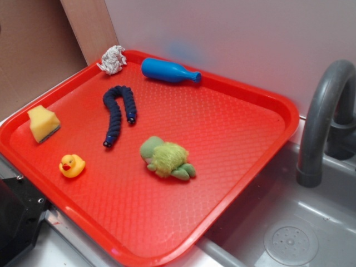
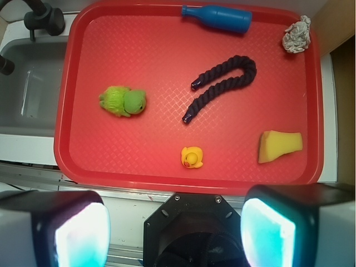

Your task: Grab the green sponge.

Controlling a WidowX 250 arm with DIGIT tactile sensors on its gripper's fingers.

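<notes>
Yellow green sponge (image 1: pixel 44 123) on tray (image 1: pixel 233 133)

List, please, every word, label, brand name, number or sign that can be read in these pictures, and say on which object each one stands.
None: no readable text in either view.
The blue plastic bottle, the yellow foam sponge with the dark green layer, the yellow rubber duck and the red plastic tray bear no print.
</notes>
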